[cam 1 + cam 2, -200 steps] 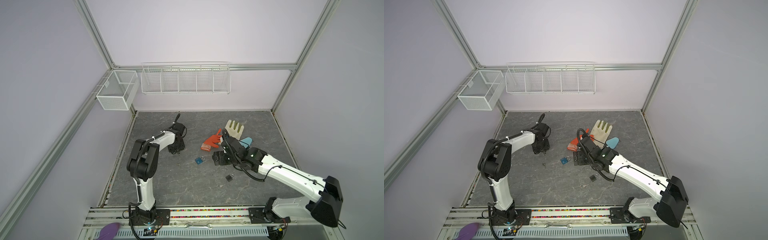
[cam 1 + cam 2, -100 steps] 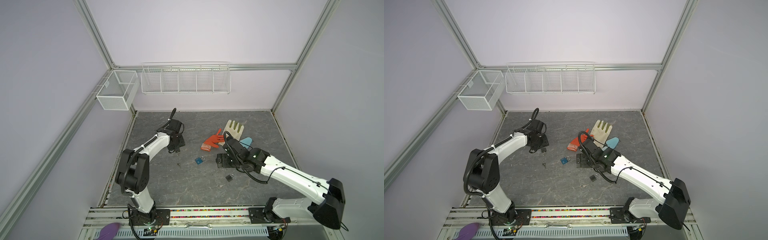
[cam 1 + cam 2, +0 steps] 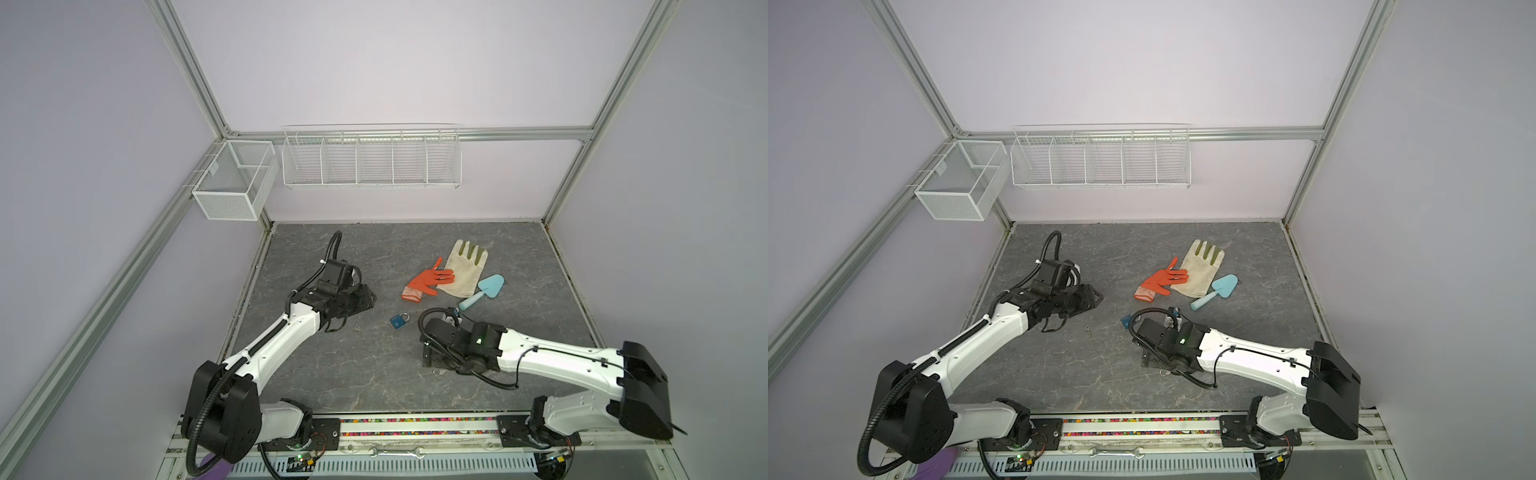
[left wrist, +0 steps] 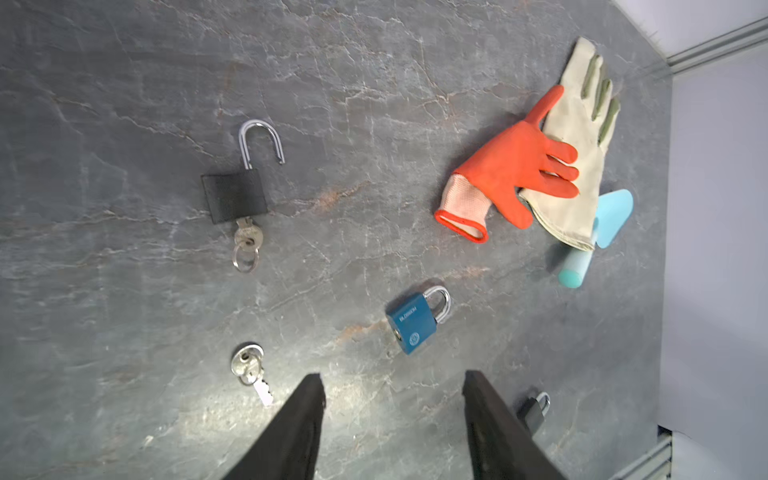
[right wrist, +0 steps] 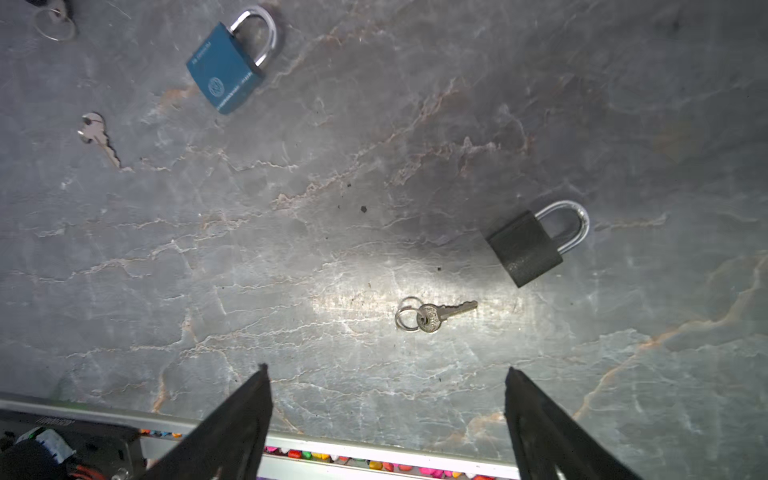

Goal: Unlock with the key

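"While the left tool [image 4: 391,374] hangs over the worktop [image 4: 124,62], what's its state?"
"Spread, nothing in it. Same for the right tool [image 5: 386,367] — wide apart, empty, over the near-centre."
"Task lock?"
"That's the black padlock [image 4: 235,195], left-centre, lying flat, shackle open with one leg out of the body. It has a key [image 4: 248,237] in its keyhole, ring on the key. Both top views hide it under the left arm."
"Other locks?"
"One blue padlock [image 3: 400,322] mid-worktop, shackle shut. One small black padlock [image 5: 525,247] right of it and nearer, shut as well, covered by the right arm in both top views."
"Spare keys?"
"One loose key [image 3: 356,328] left of the blue padlock, apart from it, on the near side of the black padlock. One ringed key [image 5: 432,316] close to the small black padlock, on its near-left side — not touching."
"Clutter?"
"Far right: an orange glove [image 3: 430,280] overlapping a cream glove [image 3: 463,270], and a blue trowel [image 3: 486,291] touching the cream one."
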Robot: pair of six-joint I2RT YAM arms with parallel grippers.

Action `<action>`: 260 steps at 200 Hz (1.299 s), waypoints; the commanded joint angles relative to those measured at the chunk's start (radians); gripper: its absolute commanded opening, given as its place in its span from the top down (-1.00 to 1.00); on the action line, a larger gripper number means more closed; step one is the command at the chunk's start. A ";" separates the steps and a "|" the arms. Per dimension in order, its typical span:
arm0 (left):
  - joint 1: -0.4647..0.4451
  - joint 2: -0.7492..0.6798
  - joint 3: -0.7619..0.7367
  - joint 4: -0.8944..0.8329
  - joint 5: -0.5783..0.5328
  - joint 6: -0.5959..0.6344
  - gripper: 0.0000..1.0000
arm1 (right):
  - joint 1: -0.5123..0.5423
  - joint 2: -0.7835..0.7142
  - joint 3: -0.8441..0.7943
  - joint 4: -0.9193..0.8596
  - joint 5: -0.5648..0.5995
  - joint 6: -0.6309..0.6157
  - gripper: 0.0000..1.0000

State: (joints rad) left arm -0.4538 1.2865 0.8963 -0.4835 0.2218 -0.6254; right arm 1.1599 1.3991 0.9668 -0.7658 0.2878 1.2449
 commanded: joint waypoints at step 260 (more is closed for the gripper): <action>-0.048 -0.183 -0.192 0.128 0.017 -0.055 -0.09 | 0.002 0.190 -0.158 0.265 -0.058 0.283 -0.47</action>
State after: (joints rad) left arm -0.4988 1.1206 0.7139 -0.3672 0.2588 -0.6735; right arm 1.1908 1.5757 0.8455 -0.4911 0.2352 1.4975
